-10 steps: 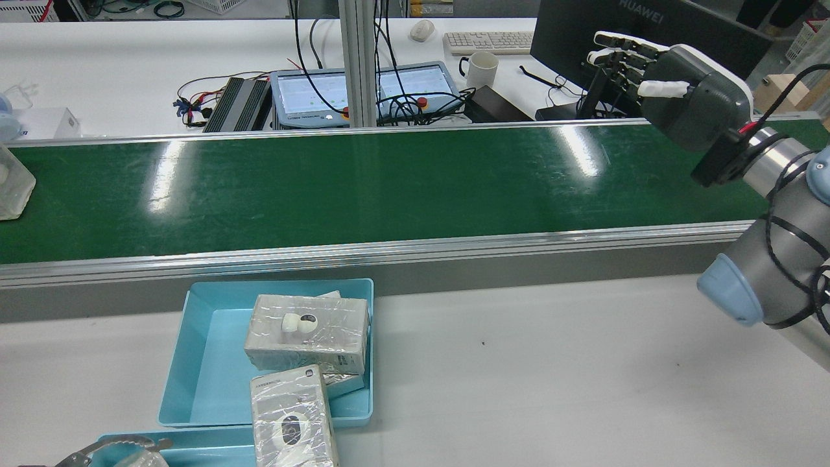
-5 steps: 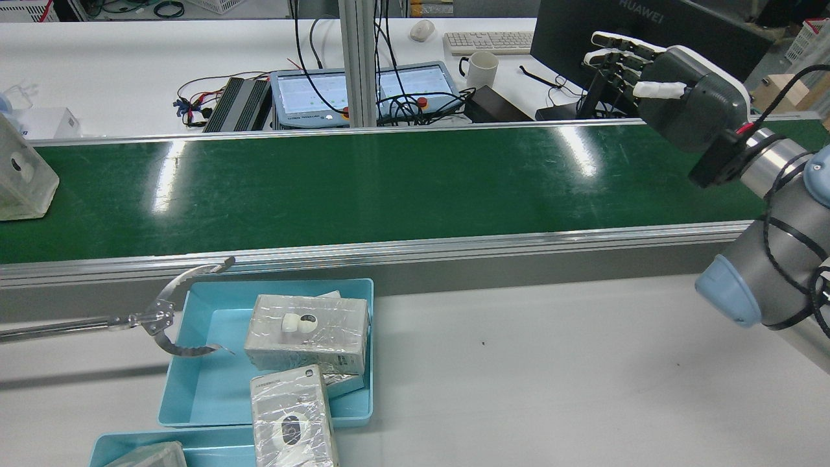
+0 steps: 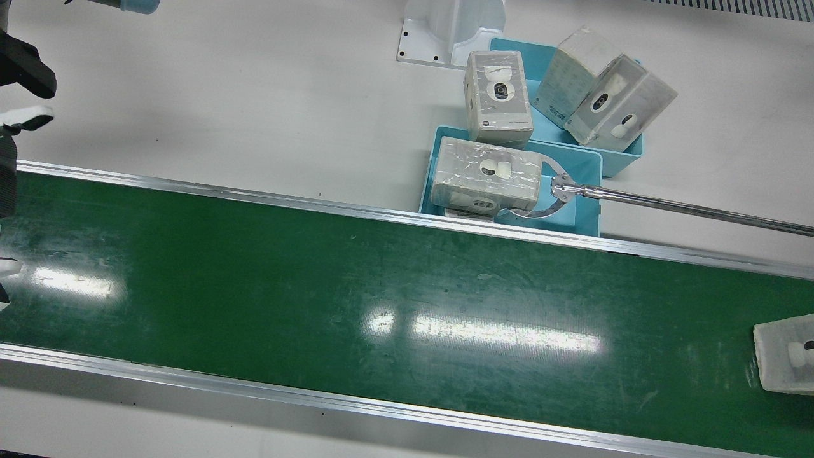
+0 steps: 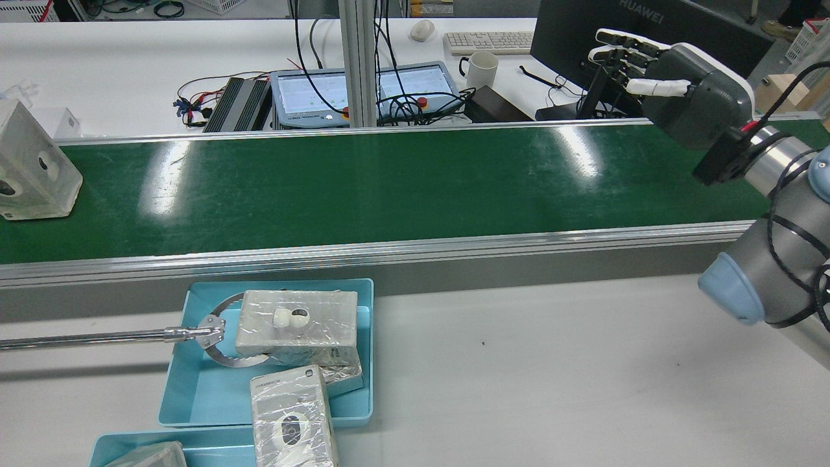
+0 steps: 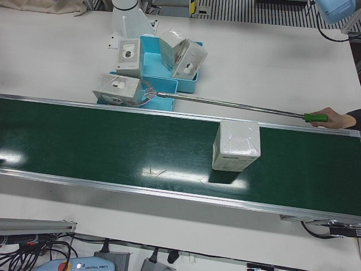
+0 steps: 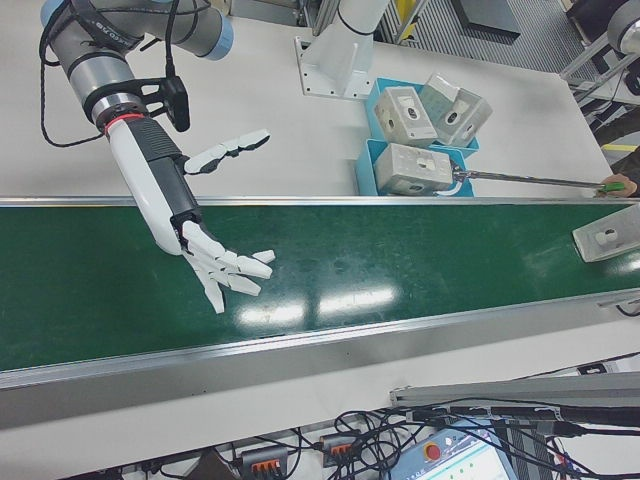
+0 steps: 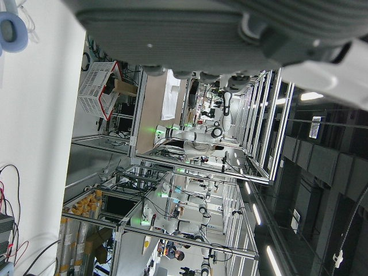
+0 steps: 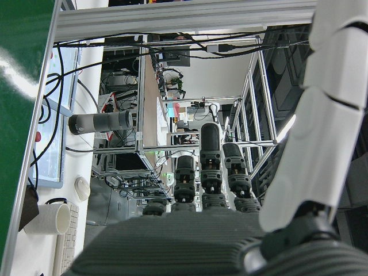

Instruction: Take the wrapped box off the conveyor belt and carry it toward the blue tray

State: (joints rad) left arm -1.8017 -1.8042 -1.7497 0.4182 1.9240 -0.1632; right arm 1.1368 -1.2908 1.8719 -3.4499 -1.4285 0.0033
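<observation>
On glossy green belt (image 5: 113, 141): blocky, crinkly film-wrapped box (image 5: 237, 145).

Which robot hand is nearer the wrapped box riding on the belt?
Likely left, unconfirmed. The right robot hand hovers open over the belt, at the opposite end from the wrapped box. The left robot hand shows only in its own camera, no belt in sight.

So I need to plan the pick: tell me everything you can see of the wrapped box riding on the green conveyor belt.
The whitish cardboard box in crinkled clear film stands upright on the green conveyor belt, alone, nothing else touching it. A round camera picture shows on one face. It sits at the belt's end far from the open right hand, which hovers over the belt. The long metal grabber tool passes behind it without contact.
</observation>
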